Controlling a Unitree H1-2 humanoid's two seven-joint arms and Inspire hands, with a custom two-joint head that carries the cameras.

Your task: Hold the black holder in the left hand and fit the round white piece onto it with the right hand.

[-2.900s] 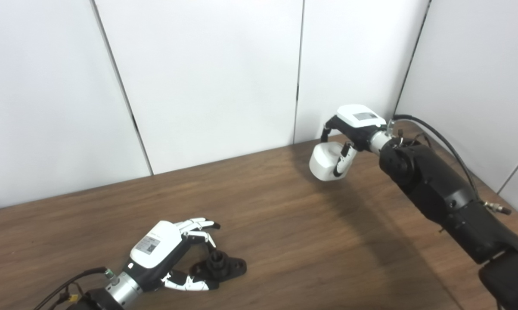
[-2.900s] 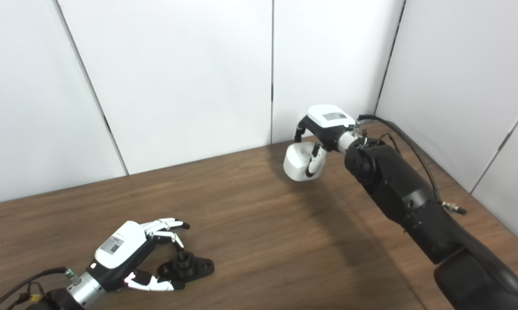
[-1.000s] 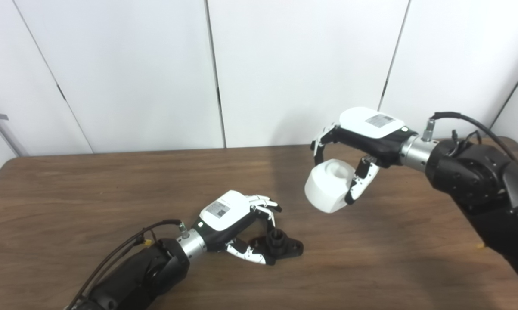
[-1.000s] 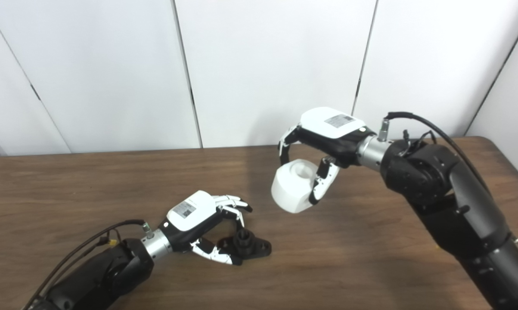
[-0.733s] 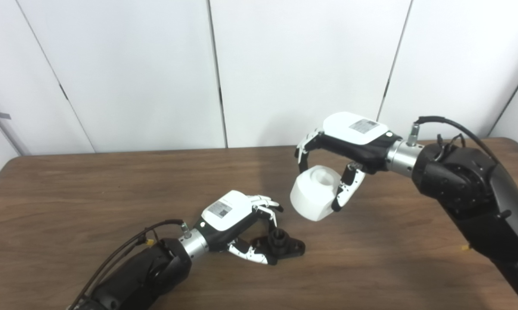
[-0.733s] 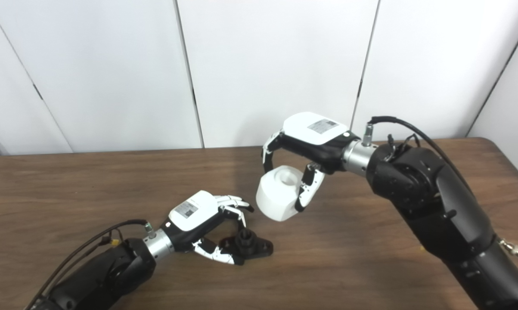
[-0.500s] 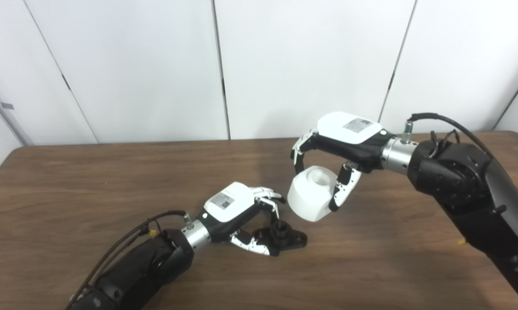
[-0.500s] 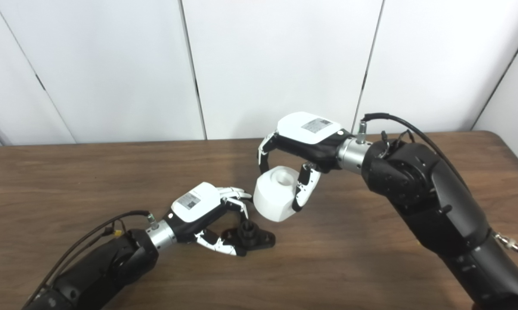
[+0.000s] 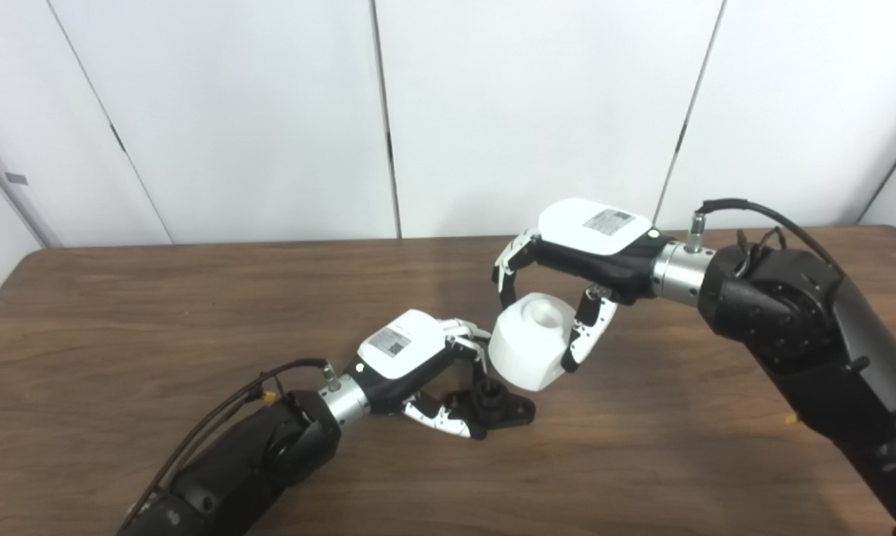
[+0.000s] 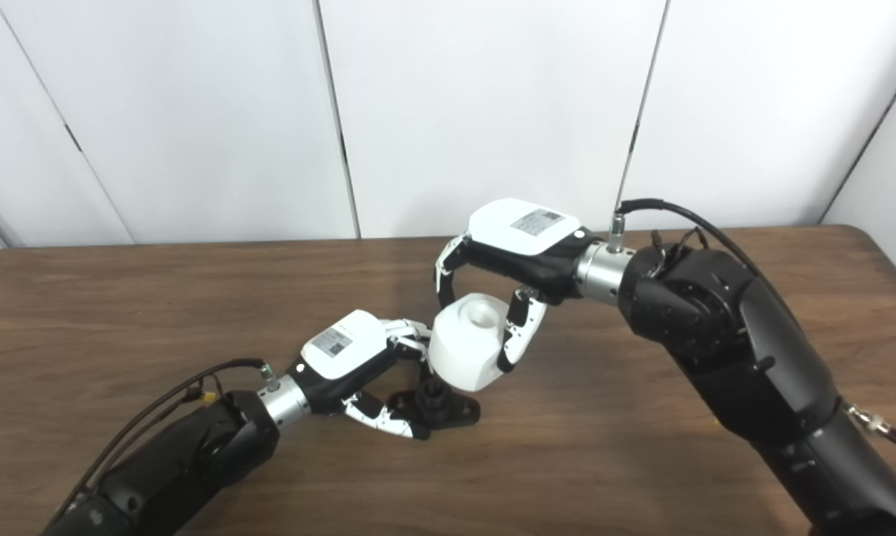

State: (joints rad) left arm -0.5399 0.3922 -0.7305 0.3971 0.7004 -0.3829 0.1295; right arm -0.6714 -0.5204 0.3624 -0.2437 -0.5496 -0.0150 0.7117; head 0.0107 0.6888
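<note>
The black holder (image 9: 503, 408) lies flat on the brown table (image 9: 120, 313), its short round post pointing up. My left hand (image 9: 407, 356) is closed around it: the thumb lies against the near end of its base and the fingers (image 9: 471, 344) arch over the post. My right hand (image 9: 589, 246) is shut on the round white piece (image 9: 528, 356), a thick cylinder with a hollow in its top. The piece hangs in the air just above and right of the post, close to my left fingers. The piece covers part of the holder in the right eye view (image 10: 440, 406).
White wall panels (image 9: 269, 112) stand behind the table's far edge. The table's left end (image 9: 16, 275) and right rear corner (image 9: 891, 234) are in view. A small yellow speck (image 9: 790, 418) shows at the edge of my right arm.
My right hand has carried the white piece left and down, from the far right to just over the holder. The camera has also swung. My left hand has kept its hold.
</note>
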